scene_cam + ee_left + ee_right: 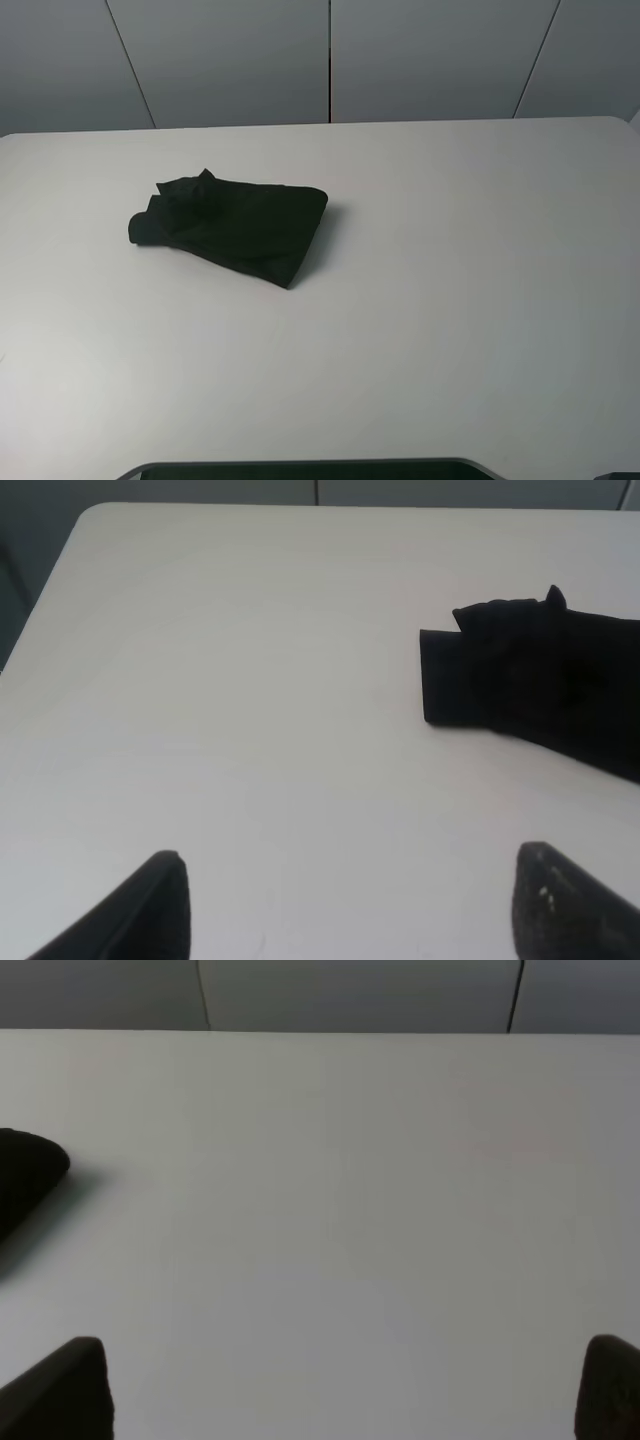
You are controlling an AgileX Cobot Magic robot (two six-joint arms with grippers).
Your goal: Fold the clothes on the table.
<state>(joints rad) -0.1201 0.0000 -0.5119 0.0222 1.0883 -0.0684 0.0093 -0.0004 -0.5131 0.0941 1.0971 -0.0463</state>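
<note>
The clothes [235,228] are one black T-shirt lying as a compact folded bundle on the left middle of the white table [450,260]. Its printed characters and neck label are hidden. The left wrist view shows the bundle's end [530,685] ahead of my left gripper [355,890], which is open and empty, well short of the cloth. The right wrist view shows only a corner of the shirt [25,1185] at the picture's edge. My right gripper [345,1370] is open and empty over bare table. Neither gripper shows in the exterior view.
Grey wall panels [330,60] stand behind the table's far edge. A dark rounded edge [300,468] shows at the table's near side. The table's rounded far left corner [95,515] shows in the left wrist view.
</note>
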